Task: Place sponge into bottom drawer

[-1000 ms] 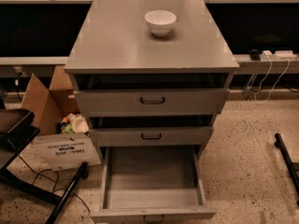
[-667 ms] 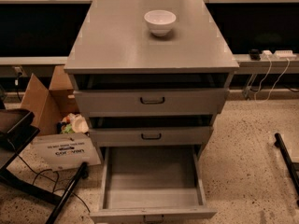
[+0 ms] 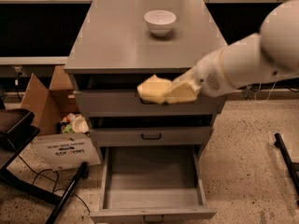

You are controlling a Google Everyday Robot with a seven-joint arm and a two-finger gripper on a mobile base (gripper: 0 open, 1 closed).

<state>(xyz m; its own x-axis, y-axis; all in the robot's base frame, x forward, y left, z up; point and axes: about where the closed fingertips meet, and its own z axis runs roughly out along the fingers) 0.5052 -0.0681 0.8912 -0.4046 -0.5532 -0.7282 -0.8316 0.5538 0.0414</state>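
Cardboard box [image 3: 44, 97] is being seen on the floor, left of the grey cabinet [image 3: 117, 45]. Sponge [image 3: 150, 88] is being held mid-air in front of the top drawer [image 3: 107, 104], its right end being clamped by the gripper [image 3: 169, 93]. Bottom drawer [image 3: 152, 176] is being shown pulled open below, well apart from the sponge. White bowl [image 3: 160, 21] is sitting on the cabinet top. Arm [image 3: 247, 59] is reaching in from the right.

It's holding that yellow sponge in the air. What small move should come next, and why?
Probably lower the gripper, which holds the sponge level with the top drawer front. The bottom drawer stands pulled out below, so moving down toward it seems right before letting go.
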